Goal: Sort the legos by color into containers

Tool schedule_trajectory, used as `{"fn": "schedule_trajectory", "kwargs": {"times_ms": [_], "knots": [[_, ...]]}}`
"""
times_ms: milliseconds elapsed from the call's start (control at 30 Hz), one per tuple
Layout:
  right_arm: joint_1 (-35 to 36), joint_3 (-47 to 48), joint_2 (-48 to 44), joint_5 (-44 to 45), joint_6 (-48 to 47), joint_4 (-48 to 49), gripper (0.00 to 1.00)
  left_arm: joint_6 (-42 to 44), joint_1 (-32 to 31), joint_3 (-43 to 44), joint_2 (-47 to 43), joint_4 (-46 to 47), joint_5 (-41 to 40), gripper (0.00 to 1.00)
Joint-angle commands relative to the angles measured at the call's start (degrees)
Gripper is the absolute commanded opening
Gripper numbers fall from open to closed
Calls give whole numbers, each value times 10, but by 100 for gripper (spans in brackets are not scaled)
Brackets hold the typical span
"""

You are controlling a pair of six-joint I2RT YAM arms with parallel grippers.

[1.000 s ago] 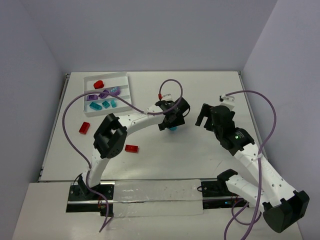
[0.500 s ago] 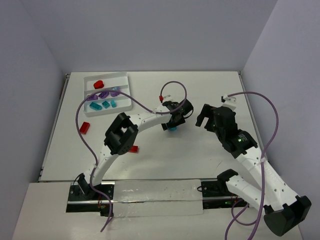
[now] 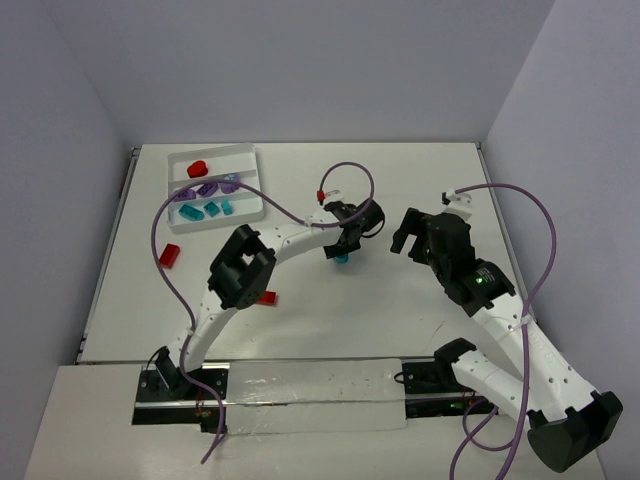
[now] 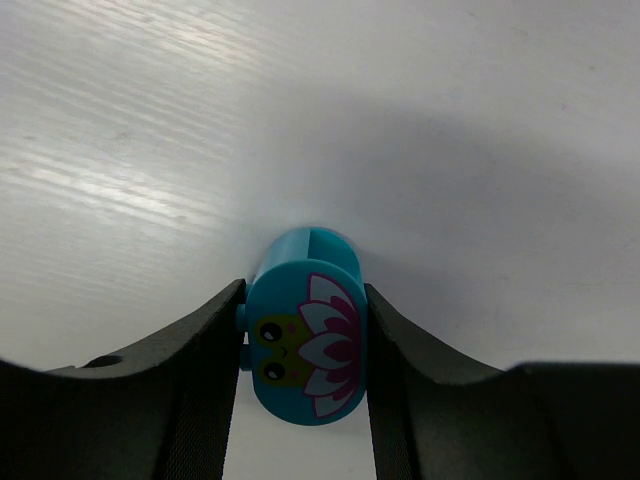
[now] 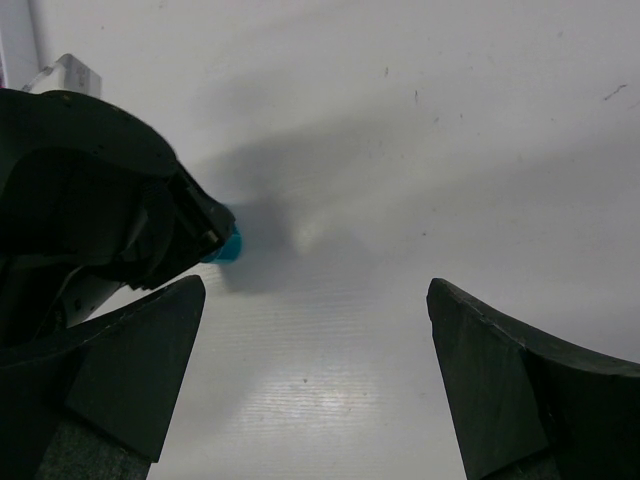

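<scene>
The rounded teal piece [image 4: 305, 345], printed with a pink-and-white flower and a small face, sits clamped between the fingers of the left pincer [image 4: 303, 300] over the middle of the surface [image 3: 400, 180]. The white tray [image 3: 240, 158] lies far left. It holds a red brick [image 3: 197, 168] in its far row, purple bricks [image 3: 207, 188] in the middle row and teal bricks [image 3: 190, 211] in the nearest. A loose red brick [image 3: 169, 255] lies nearer than the tray, and a second loose red brick [image 3: 266, 297], partly hidden, lies nearer still.

Left fingers [image 3: 337, 247] over teal piece [image 3: 342, 258], right fingers [image 3: 399, 240] nearby, white tray [image 3: 243, 165] back-left.
</scene>
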Motion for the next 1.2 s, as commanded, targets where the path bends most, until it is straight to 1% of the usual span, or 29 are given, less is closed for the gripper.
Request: {"fn": "schedule_trajectory", "kwargs": {"times_ms": [0, 100, 200, 267, 433, 567, 767, 900, 1067, 1167], "knots": [[-2, 9, -9, 5, 10, 20, 100, 43, 35, -68, -128, -28, -59, 0], [-1, 2, -13, -1, 11, 29, 100, 96, 84, -126, -210, 6, -63, 0], [-2, 1, -6, -1, 10, 34, 100, 133, 135, -148, -247, 12, -65, 0], [-2, 2, 0, 0, 9, 32, 100, 158, 180, -153, -260, 15, -72, 0], [-2, 0, -2, -6, 6, 35, 100, 190, 269, -147, -257, 42, -35, 0], [-2, 1, -6, -6, 7, 33, 100, 211, 312, -105, -212, 54, 0, 0], [-2, -1, -2, -5, 10, 32, 100, 221, 342, -41, -144, 46, 18, 1], [-2, 1, 7, -5, 7, 34, 100, 232, 347, -40, -132, 76, 35, 4], [-1, 5, 16, -6, 5, 36, 100, 235, 352, -24, -101, 68, 35, 6], [-1, 6, 19, -6, 5, 37, 100, 238, 352, -34, -95, 73, 32, 15]]}}
